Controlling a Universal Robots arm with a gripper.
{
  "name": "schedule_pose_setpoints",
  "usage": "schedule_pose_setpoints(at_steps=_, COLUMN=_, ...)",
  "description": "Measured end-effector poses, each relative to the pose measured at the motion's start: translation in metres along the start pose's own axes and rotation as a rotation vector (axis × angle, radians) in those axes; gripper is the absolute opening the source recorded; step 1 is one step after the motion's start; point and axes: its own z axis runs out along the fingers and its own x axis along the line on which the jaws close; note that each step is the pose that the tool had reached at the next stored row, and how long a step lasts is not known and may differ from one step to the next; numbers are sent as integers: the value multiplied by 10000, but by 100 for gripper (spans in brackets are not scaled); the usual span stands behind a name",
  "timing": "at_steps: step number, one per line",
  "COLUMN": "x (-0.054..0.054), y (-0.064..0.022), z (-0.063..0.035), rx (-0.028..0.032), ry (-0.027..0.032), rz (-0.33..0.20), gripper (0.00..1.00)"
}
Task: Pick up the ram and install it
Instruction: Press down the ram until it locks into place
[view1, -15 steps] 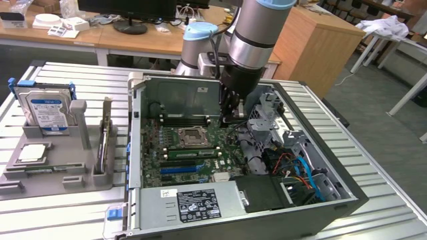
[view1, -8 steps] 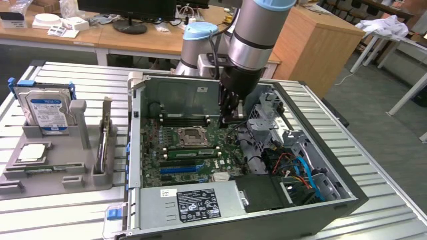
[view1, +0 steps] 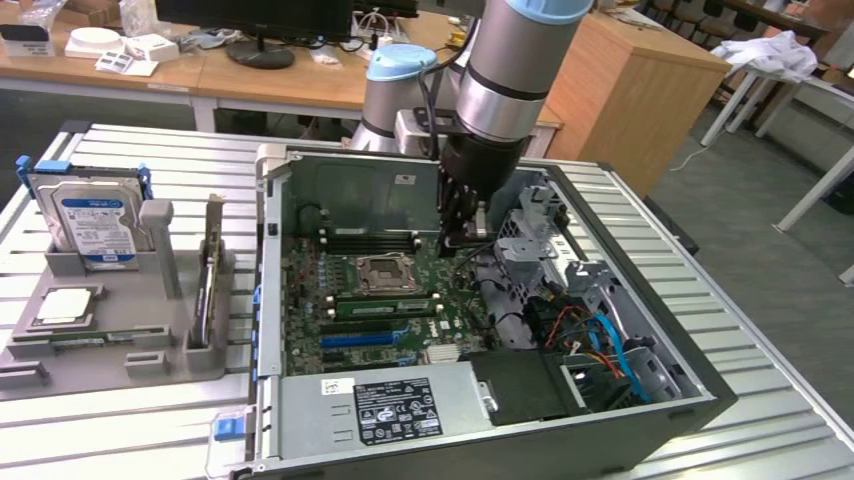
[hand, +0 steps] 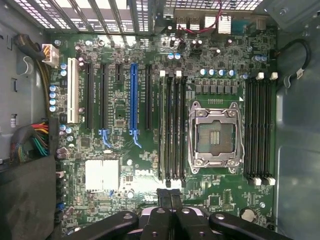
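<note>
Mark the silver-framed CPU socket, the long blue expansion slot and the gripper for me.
Silver-framed CPU socket (hand: 216, 136): wrist view, centre contact field.
Long blue expansion slot (hand: 133, 100): wrist view, middle of its length.
Gripper (hand: 170, 199): wrist view, where its dark fingertips meet.

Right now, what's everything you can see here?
case: one, dark grey, on the table
table: one, silver, under the case
motherboard: one, green, inside the case
socket: one, silver, on the motherboard
ram: at least one, green, slotted beside the socket
hard drive: one, silver, upright in the tray
card: one, dark, upright in the tray
tray: one, grey, exterior view's left of the case
arm: one, silver, above the case
gripper: one, black, over the motherboard
</note>
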Motion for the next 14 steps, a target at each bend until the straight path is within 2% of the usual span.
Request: schedule_pose_setpoints(at_steps=14, x=-61, y=0, z=11, rx=-2, ry=-17, rz=-2, gripper=11)
